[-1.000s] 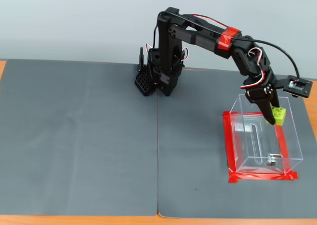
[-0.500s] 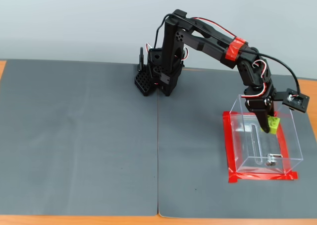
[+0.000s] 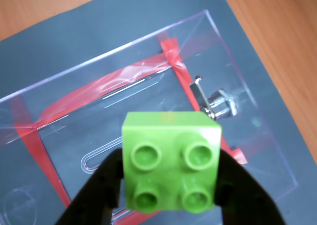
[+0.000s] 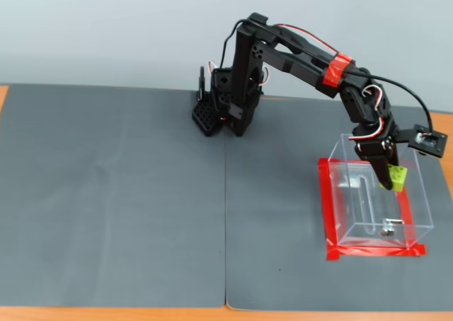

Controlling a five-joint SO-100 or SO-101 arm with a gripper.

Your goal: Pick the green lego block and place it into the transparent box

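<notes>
Gray mats cover the table under a pale wall, and the black arm reaches to 3 o'clock.

Both fingers of the gripper squeeze the green lego block from its two sides, over the open transparent box. In the wrist view its four studs face the camera; it looks square, so no side is longer. Fingertips are cut off at 6 o'clock.

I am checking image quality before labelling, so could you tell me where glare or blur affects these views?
Wrist view: the green lego block is sharp, the transparent box walls show pale reflections, and the tool is dark. Fixed view: even light, no strong shadows; the box walls are faint.
</notes>
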